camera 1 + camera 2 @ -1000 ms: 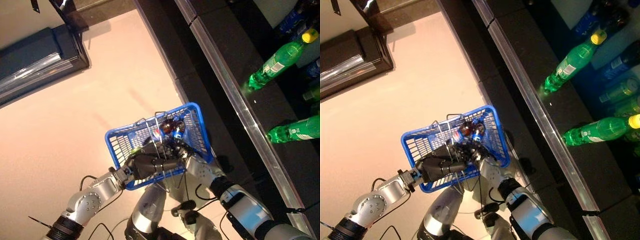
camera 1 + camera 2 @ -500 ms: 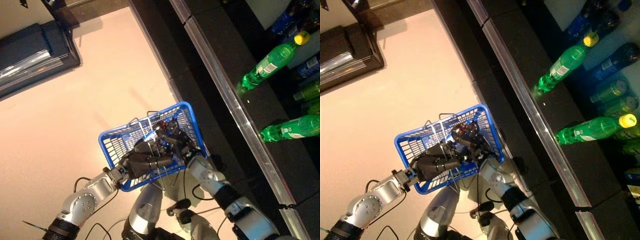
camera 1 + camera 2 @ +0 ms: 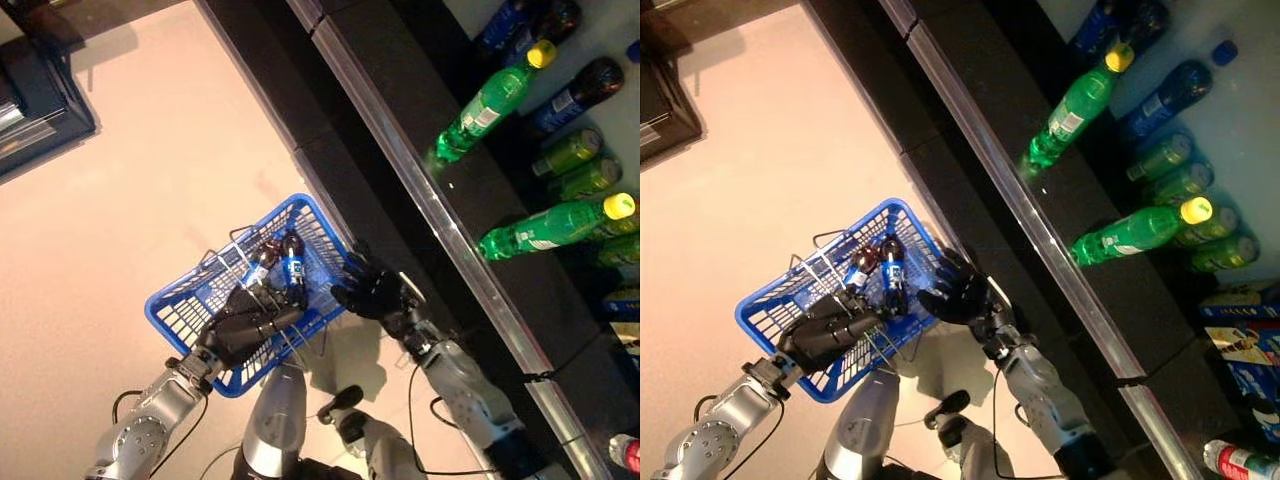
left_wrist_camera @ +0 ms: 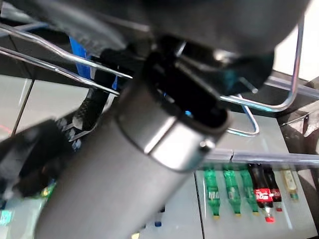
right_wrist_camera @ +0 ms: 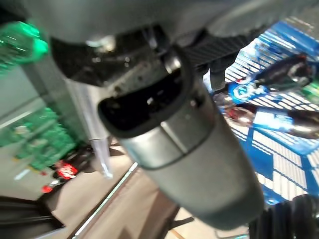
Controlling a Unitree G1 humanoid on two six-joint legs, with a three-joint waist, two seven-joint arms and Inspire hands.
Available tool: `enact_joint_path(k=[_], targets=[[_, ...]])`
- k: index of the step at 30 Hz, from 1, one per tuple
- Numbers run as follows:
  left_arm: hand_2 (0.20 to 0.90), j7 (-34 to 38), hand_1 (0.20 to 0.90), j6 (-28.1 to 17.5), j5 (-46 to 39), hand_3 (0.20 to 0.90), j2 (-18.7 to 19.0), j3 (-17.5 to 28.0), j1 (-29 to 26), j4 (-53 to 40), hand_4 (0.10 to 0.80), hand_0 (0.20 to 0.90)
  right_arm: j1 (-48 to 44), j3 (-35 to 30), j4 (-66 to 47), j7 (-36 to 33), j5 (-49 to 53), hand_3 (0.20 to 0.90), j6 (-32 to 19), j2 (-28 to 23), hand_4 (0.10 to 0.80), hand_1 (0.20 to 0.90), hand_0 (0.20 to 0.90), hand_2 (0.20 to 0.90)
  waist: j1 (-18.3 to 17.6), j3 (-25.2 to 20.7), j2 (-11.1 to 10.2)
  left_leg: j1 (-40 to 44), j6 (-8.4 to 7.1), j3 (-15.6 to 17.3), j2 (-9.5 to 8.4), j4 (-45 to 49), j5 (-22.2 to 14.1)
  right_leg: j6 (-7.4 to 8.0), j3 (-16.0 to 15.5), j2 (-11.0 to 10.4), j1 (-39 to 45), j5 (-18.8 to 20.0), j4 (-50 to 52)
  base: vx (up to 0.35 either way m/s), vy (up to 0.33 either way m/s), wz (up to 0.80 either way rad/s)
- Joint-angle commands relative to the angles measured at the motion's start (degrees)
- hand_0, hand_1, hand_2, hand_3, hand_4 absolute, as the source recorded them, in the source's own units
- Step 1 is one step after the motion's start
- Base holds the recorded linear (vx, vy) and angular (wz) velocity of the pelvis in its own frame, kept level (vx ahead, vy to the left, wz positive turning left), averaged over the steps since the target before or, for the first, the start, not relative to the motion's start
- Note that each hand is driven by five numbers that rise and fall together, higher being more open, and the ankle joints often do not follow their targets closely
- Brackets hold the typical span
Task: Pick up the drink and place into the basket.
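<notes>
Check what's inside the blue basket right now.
Two dark cola bottles with blue labels lie side by side in the blue basket. The left hand, curled on the wire handles, covers part of the floor there. The right hand is outside, empty.

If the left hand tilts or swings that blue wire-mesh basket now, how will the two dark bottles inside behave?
The two dark bottles with blue labels lie on their sides in the blue wire-mesh basket, so they would probably roll or slide toward the lower end. The mesh walls should contain them. The left hand grips the metal wire handles, which may let the basket swing.
</notes>
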Motion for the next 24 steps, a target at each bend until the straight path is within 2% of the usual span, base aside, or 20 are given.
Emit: enact_joint_path(k=[1,2,6,7,9,10,11,13,15,16,17,18,21,22,24], targets=[[0.3,-13.19,0.3,-10.19,-3.61,0.2,-5.84,1.94,-2.6,-15.87,0.1,0.3,1.9,-0.54,-6.65,5.31,-2.59,0.9,-3.83,-2.02,0.8,0.9,0.9,0.9,-3.26,-7.61,0.59,3.87,1.05,4.05,-0.37,0.05,-2.27,3.57,5.26,-1.17,0.67,8.77,-3.67,0.009,0.003,-0.13],[0.3,-11.57,0.3,-11.81,-2.97,0.2,-6.16,2.01,-1.88,-12.96,0.1,0.3,3.13,-1.06,-6.12,6.38,-1.53,0.9,-3.49,-1.67,0.8,0.9,0.9,0.9,-3.83,-8.4,0.38,4.75,1.0,4.61,-0.16,-0.36,-2.4,3.81,5.86,-1.16,1.15,8.94,-4.3,0.017,-0.006,-0.08],[0.3,-5.82,0.3,-13.67,-2.04,0.2,-7.72,2.72,-0.14,-5.84,0.1,0.3,6.29,-1.43,-3.51,9.46,-0.8,0.9,-2.69,-0.36,0.8,0.9,0.9,0.9,-5.01,-10.54,-0.05,6.92,0.76,5.78,0.41,-1.86,-2.5,4.52,7.42,-1.2,2.2,9.6,-6.11,0.027,-0.012,-0.17],[0.3,-5.57,0.3,-14.84,-0.39,0.2,-9.02,3.29,0.81,0.55,0.1,0.3,8.46,-1.08,-0.87,11.57,-0.27,0.9,-2.42,0.58,0.8,0.9,0.9,0.9,-6.08,-12.28,-0.11,8.61,0.55,6.93,0.95,-3.09,-2.52,4.94,8.68,-1.14,2.71,9.91,-7.25,0.015,0.016,-0.21],[0.3,-1.88,0.3,-15.17,-1.59,0.2,-9.89,2.99,1.86,6.43,0.1,0.3,10.35,-1.19,2.97,13.85,-0.27,0.9,-2.14,1.42,0.8,0.9,0.9,0.9,-7.31,-13.93,0.0,10.18,0.26,8.1,1.45,-4.29,-2.45,5.38,10.08,-1.15,3.25,10.61,-8.73,0.004,0.025,-0.31],[0.3,-1.29,0.3,-16.67,-0.49,0.2,-10.55,2.86,1.76,10.15,0.1,0.3,10.81,-0.98,4.81,14.58,-0.37,0.9,-2.01,1.7,0.8,0.9,0.9,0.9,-7.97,-14.63,0.15,10.79,0.14,8.64,1.69,-4.78,-2.37,5.51,10.61,-1.34,3.44,10.89,-9.33,-0.011,0.064,-0.3],[0.3,-1.38,0.3,-19.24,1.02,0.2,-11.46,3.08,1.47,17.68,0.1,0.3,11.73,-1.2,8.49,15.79,-0.93,0.9,-1.85,1.97,0.8,0.9,0.9,0.9,-9.37,-16.23,0.36,11.99,-0.04,9.77,2.0,-6.11,-2.06,5.71,11.66,-1.64,3.41,11.43,-10.4,-0.014,0.07,-0.21],[0.3,-0.77,0.3,-20.75,1.48,0.2,-12.42,2.88,1.15,24.58,0.1,0.3,12.51,-1.58,13.24,15.57,-0.16,0.9,-0.54,2.37,0.8,0.9,0.9,0.9,-10.62,-17.99,0.86,13.29,-0.39,10.94,2.41,-7.6,-1.74,5.92,12.61,-1.99,3.61,11.96,-11.59,-0.009,0.085,-0.18],[0.3,-0.16,0.3,-21.15,1.22,0.2,-12.94,3.34,0.7,31.11,0.1,0.3,12.96,-2.65,19.32,13.68,-1.35,0.9,0.27,3.31,0.8,0.9,0.9,0.9,-11.63,-19.07,1.4,14.67,-0.74,12.17,2.8,-8.78,-1.59,6.08,13.11,-2.43,4.06,12.25,-12.33,-0.009,0.081,-0.26],[0.3,-0.42,0.3,-21.88,1.21,0.2,-13.96,4.06,-0.69,38.65,0.1,0.3,12.13,-3.54,27.46,9.22,-7.72,0.9,-0.47,3.95,0.8,0.9,0.9,0.9,-12.56,-19.8,2.2,16.49,-1.04,13.32,3.14,-10.15,-1.52,6.22,13.41,-2.78,4.9,12.47,-13.03,-0.005,0.059,-0.31],[0.3,-0.44,0.3,-21.89,1.21,0.2,-13.94,4.08,-0.75,38.69,0.1,0.3,12.07,-3.56,27.5,9.23,-7.73,0.9,-0.49,3.97,0.8,0.9,0.9,0.9,-12.58,-19.89,2.14,16.32,-1.02,13.32,3.1,-10.2,-1.39,6.2,13.42,-2.81,4.73,12.56,-13.07,0.009,0.096,-0.31],[0.3,1.39,0.3,-21.67,1.13,0.2,-14.31,3.96,-1.74,42.47,0.1,0.3,11.34,-4.01,32.9,6.72,-11.98,0.9,-0.55,4.21,0.8,0.9,0.9,0.9,-13.09,-20.69,2.75,17.36,-1.1,13.94,3.2,-10.94,-1.42,6.19,13.38,-3.11,5.2,12.56,-13.42,0.018,0.074,-0.13],[0.3,5.14,0.3,-20.72,1.39,0.2,-15.47,4.35,-3.37,48.97,0.1,0.3,10.05,-4.11,42.66,2.92,-14.8,0.9,-0.69,4.75,0.8,0.9,0.9,0.9,-13.68,-21.82,3.76,18.82,-1.45,14.68,3.32,-12.11,-1.36,6.2,13.36,-3.62,6.04,12.49,-14.01,0.042,0.093,-0.06],[0.3,6.9,0.3,-19.86,1.4,0.2,-16.41,5.68,-4.76,55.35,0.1,0.3,8.91,-4.7,50.46,0.06,-17.39,0.9,-0.8,6.01,0.8,0.9,0.9,0.9,-14.01,-22.73,4.33,20.22,-1.62,15.24,3.41,-13.2,-1.39,6.12,12.81,-3.88,7.07,12.43,-14.52,0.056,0.053,-0.01],[0.3,8.19,0.3,-20.01,3.16,0.2,-16.92,6.3,-5.34,57.95,0.1,0.3,8.6,-5.23,53.71,-1.44,-19.38,0.9,-1.42,6.73,0.8,0.9,0.9,0.9,-14.21,-23.2,4.61,20.9,-1.66,15.58,3.48,-13.75,-1.44,6.02,12.41,-3.96,7.55,12.29,-14.58,0.051,0.048,0.01]])
